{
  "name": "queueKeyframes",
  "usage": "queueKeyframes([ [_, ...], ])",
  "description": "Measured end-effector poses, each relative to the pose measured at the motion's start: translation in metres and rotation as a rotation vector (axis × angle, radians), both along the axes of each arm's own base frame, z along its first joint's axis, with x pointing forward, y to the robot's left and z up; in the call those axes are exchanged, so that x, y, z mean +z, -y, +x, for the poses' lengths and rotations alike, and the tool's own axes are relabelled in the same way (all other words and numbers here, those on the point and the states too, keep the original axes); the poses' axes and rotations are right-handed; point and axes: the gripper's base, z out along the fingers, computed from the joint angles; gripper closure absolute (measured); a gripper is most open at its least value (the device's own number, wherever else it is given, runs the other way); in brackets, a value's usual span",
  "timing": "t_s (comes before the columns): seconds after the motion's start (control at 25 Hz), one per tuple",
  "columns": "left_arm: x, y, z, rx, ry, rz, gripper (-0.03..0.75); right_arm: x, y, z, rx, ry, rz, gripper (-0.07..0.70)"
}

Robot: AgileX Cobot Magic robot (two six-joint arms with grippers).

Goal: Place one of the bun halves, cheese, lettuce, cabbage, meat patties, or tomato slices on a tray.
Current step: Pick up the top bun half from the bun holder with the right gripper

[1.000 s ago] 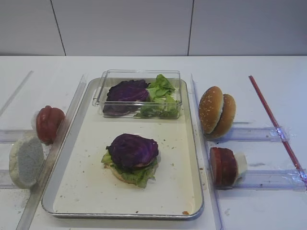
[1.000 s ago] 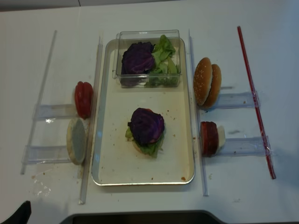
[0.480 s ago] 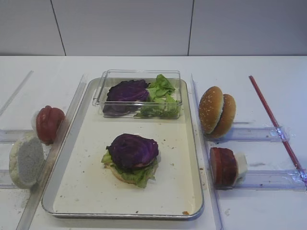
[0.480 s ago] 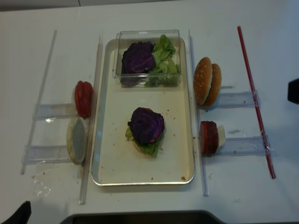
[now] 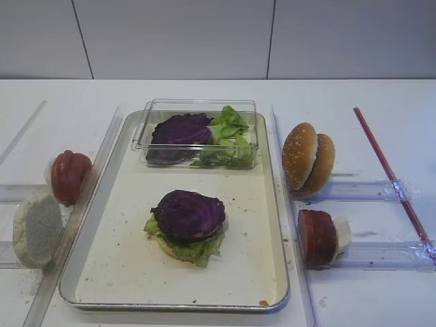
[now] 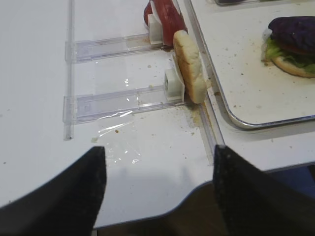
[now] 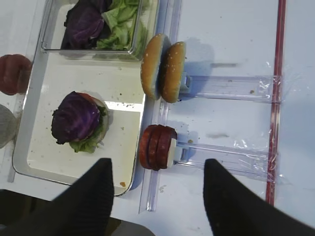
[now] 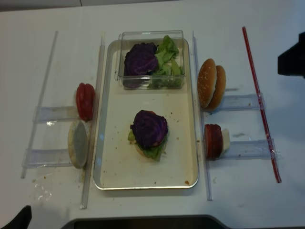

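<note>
silver-rimmed, the tray (image 5: 276,225) carries a half-built stack at its middle: purple cabbage (image 5: 188,214) on top, lettuce (image 5: 197,251) frilling out beneath, a pale bun base just visible under that. what's new for you is the right arm: half a second back it only nicked the right edge of the realsense view, and now its dark bulk sits larger at the upper right, so it looks to be heading in for the next ingredient. the right gripper (image 7: 156,189) has its jaws apart and nothing between them, and they frame the meat patties (image 7: 156,147) standing on edge in the rack just right of the tray. the bun halves (image 5: 308,159) wait upright in the rack behind, untouched. the left gripper (image 6: 157,179) also hangs parted and empty near the table's front edge, though only its dark fingertips show. probably patty next.
</note>
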Motion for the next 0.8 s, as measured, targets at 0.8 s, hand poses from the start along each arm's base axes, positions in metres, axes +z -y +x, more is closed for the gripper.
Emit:
queueKeyframes([
  [0.8,0.000,0.000,0.000,0.000,0.000,0.000,0.287,0.022,-0.003,0.050,0.035,0.024,0.053,0.205],
])
